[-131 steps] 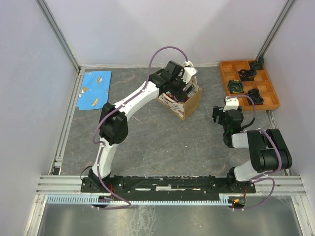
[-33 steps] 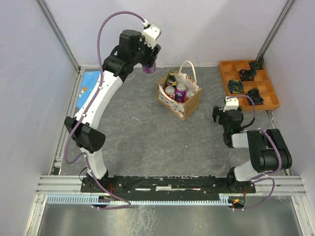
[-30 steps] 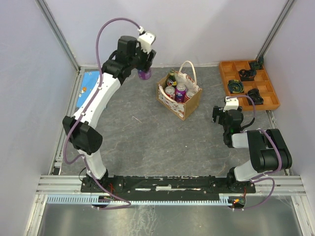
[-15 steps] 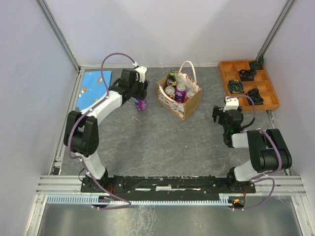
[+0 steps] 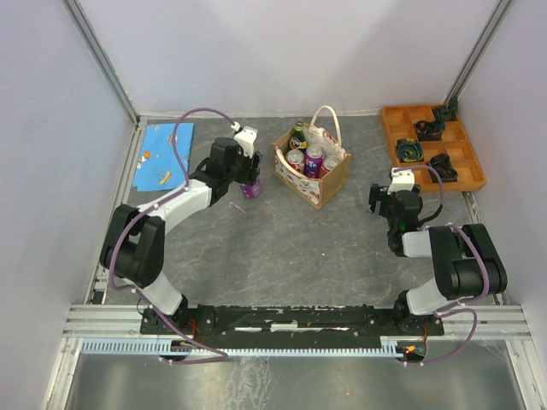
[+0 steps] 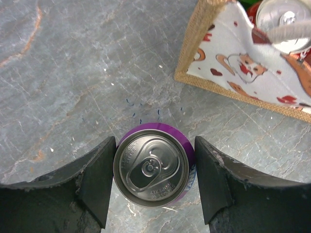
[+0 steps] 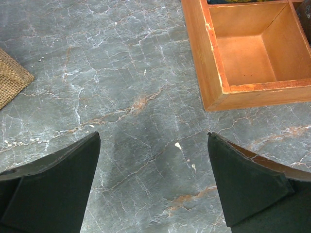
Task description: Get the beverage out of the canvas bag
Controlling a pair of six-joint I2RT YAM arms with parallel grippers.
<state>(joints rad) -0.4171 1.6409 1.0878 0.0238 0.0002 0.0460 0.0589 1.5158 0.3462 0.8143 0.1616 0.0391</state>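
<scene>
The canvas bag [image 5: 331,183] stands at the back centre with white handles, holding a green bottle [image 5: 297,136] and several cans [image 5: 314,157]. My left gripper [image 5: 249,185] is just left of the bag, shut on a purple can [image 5: 250,190] that stands upright on the table. In the left wrist view both fingers [image 6: 99,177] press the purple can [image 6: 151,170], its silver top facing up, with the bag's printed side [image 6: 233,73] at the upper right. My right gripper [image 5: 382,199] is open and empty over bare table [image 7: 153,170].
An orange compartment tray [image 5: 389,137] with dark objects sits at the back right; its corner shows in the right wrist view [image 7: 214,73]. A blue printed mat [image 5: 165,155] lies at the back left. A thin small item [image 5: 236,207] lies near the purple can.
My left arm lifted the purple can out of the bag, swung it left and lowered it to the table beside the bag. The right arm has not moved.
</scene>
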